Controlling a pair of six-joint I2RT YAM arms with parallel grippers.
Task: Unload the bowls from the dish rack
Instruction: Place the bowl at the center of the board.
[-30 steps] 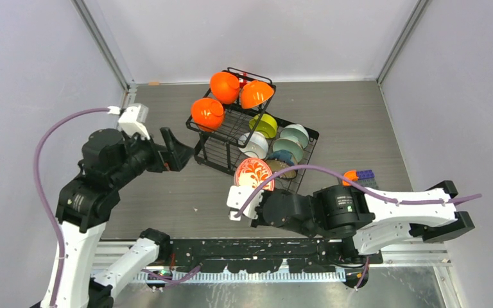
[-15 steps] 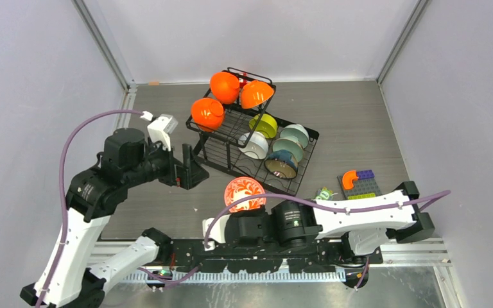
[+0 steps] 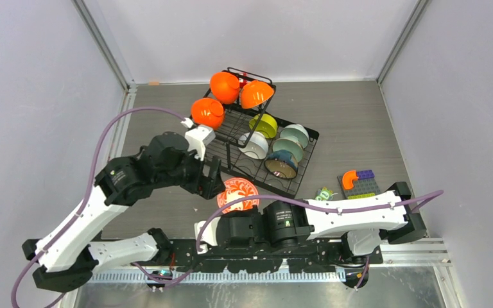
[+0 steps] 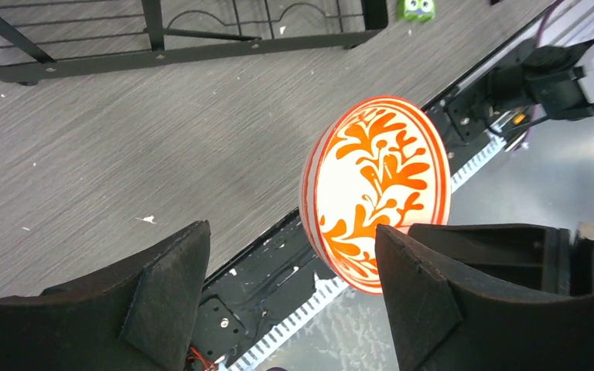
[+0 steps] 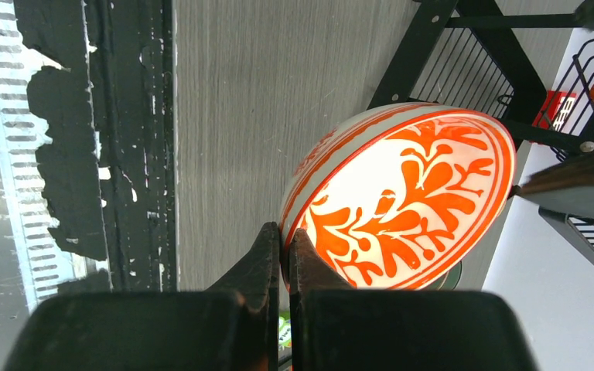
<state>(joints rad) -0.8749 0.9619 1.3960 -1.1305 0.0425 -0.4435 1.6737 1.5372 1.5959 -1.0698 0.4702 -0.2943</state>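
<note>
And here we are mid-carry: the right tool [image 5: 285, 236] is clamped narrow on the rim of the patterned bowl [image 3: 237, 194], which hangs on edge just off the dish rack [image 3: 213, 154] at its 6 o'clock, near the front of the worktop [image 3: 167, 128]. The left tool [image 4: 288, 239] comes in from the bowl's 9 o'clock, spread wide and holding nothing.

We'd call this bowl glossy, hard and breakable. A rim pinch like this can slip or swing, so a second hold wants the opposite rim, one finger inside and one outside.

The right wrist view gives us what the top view hides: that thin pinch at the bowl's lower edge. The left wrist view shows the wide fingers framing the bowl, which sits nearer the right-hand finger. Whether they touch, we cannot tell.

Only the top view shows what's left in the rack: three orange bowls [image 3: 224, 86] up at 12 o'clock, then the lime bowl [image 3: 264, 125], white bowl [image 3: 254, 145], mint bowls [image 3: 294, 136] and dark bowl [image 3: 281, 164] in the lower tier.
</note>
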